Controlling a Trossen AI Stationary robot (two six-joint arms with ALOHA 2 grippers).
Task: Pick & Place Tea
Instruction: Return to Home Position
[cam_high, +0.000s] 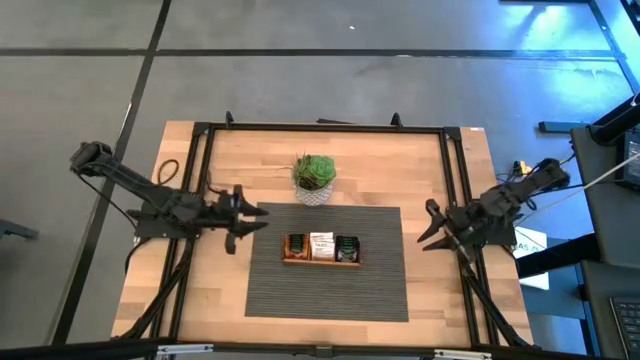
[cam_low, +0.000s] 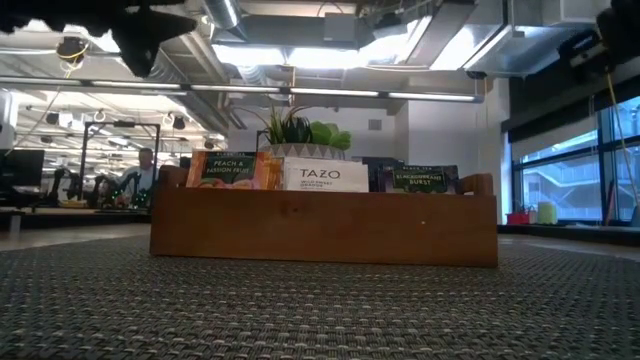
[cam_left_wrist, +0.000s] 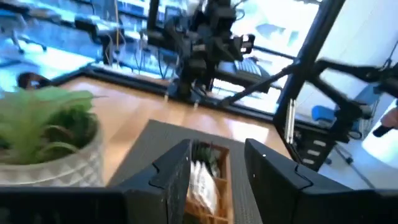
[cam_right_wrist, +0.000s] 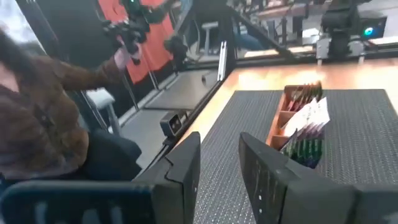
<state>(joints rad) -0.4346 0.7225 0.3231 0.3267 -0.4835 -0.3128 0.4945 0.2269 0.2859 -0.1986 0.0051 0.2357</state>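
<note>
The tea sachets (cam_high: 321, 246) stand upright in the three-compartment wooden tray (cam_high: 320, 263) at mid-surface (cam_high: 430, 170). The left end effector (cam_high: 258, 220) and right end effector (cam_high: 426, 226) are both released and empty, each well apart from the tray. The sachets are judged light, thin and flexible; pinch one across its flat faces at the exposed top edge.

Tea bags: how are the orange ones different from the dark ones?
The orange tea bags sit in the left section of the wooden tray; the dark tea bags sit in its right. Orange ones are bright and say PEACH; dark ones are green-black. Both stand upright.
</note>
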